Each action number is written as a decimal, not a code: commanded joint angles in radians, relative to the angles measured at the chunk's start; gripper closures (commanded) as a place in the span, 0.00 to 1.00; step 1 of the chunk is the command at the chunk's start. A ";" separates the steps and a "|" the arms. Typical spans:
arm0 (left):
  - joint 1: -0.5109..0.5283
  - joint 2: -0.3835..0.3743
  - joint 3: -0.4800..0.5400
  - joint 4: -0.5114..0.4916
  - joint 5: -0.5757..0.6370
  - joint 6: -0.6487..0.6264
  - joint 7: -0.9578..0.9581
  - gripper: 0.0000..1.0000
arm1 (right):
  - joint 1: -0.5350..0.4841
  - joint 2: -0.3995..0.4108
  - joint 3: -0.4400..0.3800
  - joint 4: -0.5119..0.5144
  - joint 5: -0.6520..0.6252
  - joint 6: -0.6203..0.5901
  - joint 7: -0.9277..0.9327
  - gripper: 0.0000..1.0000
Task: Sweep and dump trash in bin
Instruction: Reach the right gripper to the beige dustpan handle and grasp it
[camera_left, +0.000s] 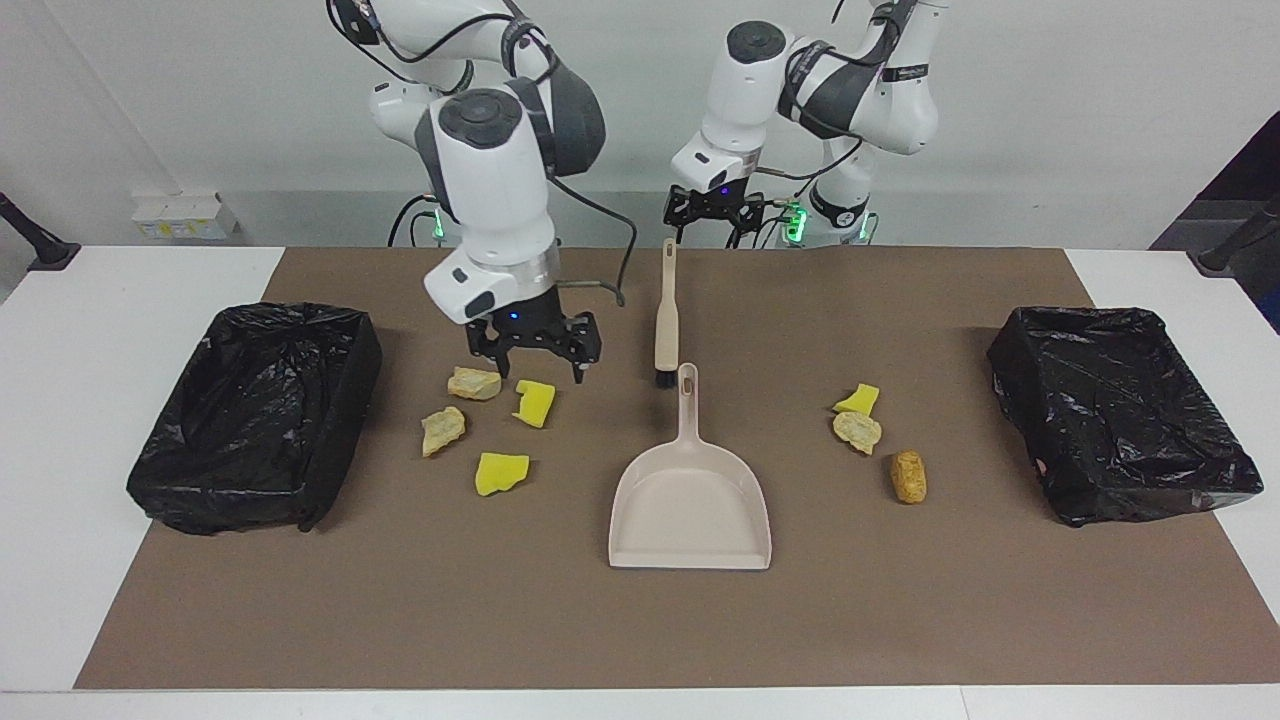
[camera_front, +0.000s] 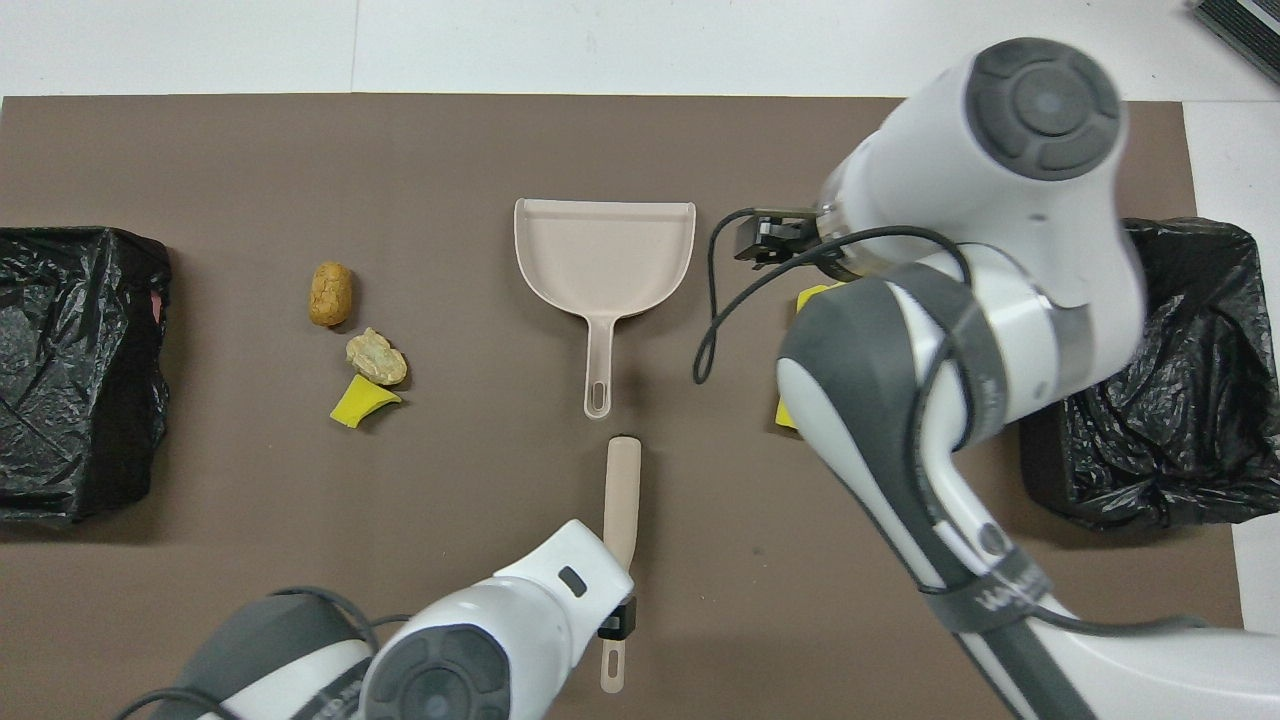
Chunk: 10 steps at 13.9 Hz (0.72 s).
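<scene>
Four trash scraps lie toward the right arm's end: a tan lump (camera_left: 474, 383), a yellow chunk (camera_left: 534, 402), a tan lump (camera_left: 442, 430) and a yellow chunk (camera_left: 500, 473). Three lie toward the left arm's end: a yellow chunk (camera_left: 858, 399) (camera_front: 360, 405), a tan lump (camera_left: 857, 431) (camera_front: 377, 357) and an orange-brown nugget (camera_left: 908, 476) (camera_front: 330, 293). My right gripper (camera_left: 535, 348) (camera_front: 770, 240) is open, high above the table near the first group. My left gripper (camera_left: 712, 215) is open over the robot-side end of the brush (camera_left: 666, 320) (camera_front: 621, 500).
A beige dustpan (camera_left: 690, 500) (camera_front: 603, 250) lies mid-table, handle toward the brush. Black bag-lined bins stand at the right arm's end (camera_left: 255, 415) (camera_front: 1170, 400) and the left arm's end (camera_left: 1115, 410) (camera_front: 70, 370). A brown mat (camera_left: 640, 630) covers the table.
</scene>
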 joint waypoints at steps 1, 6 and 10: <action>-0.049 0.075 0.024 -0.030 -0.012 0.073 -0.058 0.00 | 0.071 0.120 -0.011 0.124 -0.007 0.009 0.075 0.00; -0.050 0.101 0.024 -0.078 -0.012 0.146 -0.073 0.00 | 0.204 0.257 -0.018 0.175 -0.060 0.081 0.181 0.00; -0.057 0.123 0.024 -0.081 -0.012 0.176 -0.076 0.00 | 0.238 0.274 -0.006 0.135 -0.102 0.105 0.183 0.00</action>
